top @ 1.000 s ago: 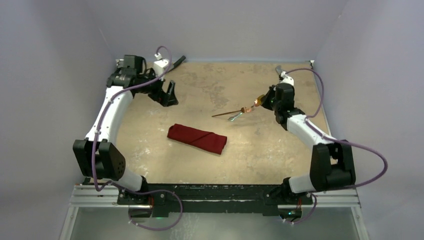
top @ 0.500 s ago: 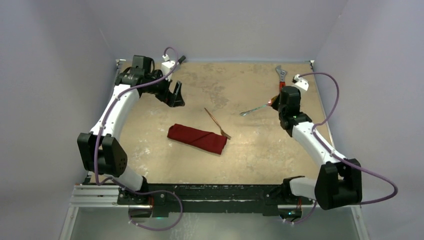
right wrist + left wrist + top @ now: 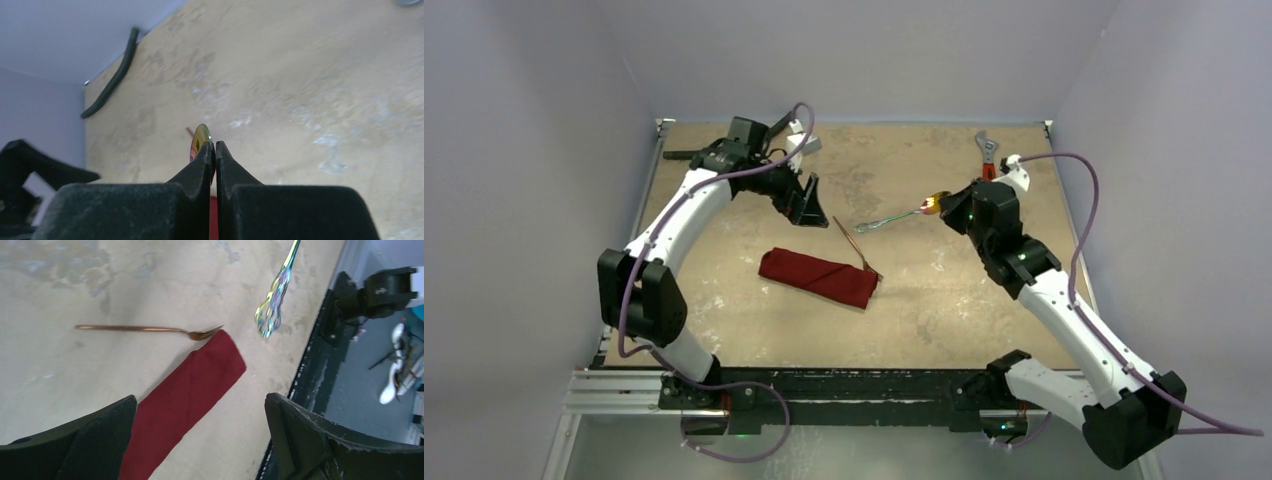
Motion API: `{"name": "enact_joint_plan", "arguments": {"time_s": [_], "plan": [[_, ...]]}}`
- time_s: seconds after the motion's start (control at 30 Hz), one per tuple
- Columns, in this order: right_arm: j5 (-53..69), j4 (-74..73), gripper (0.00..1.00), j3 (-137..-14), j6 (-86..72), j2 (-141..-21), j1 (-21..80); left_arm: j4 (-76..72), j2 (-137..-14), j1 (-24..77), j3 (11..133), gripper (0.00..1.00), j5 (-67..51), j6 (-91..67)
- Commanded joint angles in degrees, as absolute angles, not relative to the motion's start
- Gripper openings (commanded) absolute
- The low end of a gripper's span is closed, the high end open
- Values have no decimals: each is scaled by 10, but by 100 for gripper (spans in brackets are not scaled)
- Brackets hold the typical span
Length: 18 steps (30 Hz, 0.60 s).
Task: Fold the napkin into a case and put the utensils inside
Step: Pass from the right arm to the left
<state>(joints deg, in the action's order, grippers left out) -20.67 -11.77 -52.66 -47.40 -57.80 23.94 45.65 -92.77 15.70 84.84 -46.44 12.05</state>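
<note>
The dark red napkin [image 3: 819, 277] lies folded into a narrow flat case on the table; it also shows in the left wrist view [image 3: 185, 400]. A slim copper-gold fork [image 3: 854, 243] lies on the table, its tines touching the case's right end [image 3: 150, 329]. My right gripper [image 3: 940, 205] is shut on the rounded end of an iridescent utensil [image 3: 886, 218], held in the air right of the fork [image 3: 202, 137]. Its free end hangs in the left wrist view [image 3: 272, 307]. My left gripper [image 3: 805, 200] is open and empty, above the case's far side.
A red-handled silver wrench [image 3: 986, 152] lies at the back right. A black hose [image 3: 112, 82] lies along the back left edge. The black front rail [image 3: 327, 325] borders the table. Grey walls enclose three sides.
The fork left my right gripper and now lies by the case. My right gripper swung back left with the iridescent utensil. My left arm moved right toward the fork.
</note>
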Motion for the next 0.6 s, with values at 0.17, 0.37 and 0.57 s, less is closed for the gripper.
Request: {"name": "enact_joint_plan", "arguments": {"time_s": [0.17,0.37,0.57], "plan": [[-132,-53,0,-582,-547,-617,305,476,-963,189,870,99,-615,107],[-127,-18,0,-595,-559,-643,328,493,-965,188,859,87,-666,117],[-166,12,0,-607,-561,-669,358,621,-993,188,900,18,-690,227]]}}
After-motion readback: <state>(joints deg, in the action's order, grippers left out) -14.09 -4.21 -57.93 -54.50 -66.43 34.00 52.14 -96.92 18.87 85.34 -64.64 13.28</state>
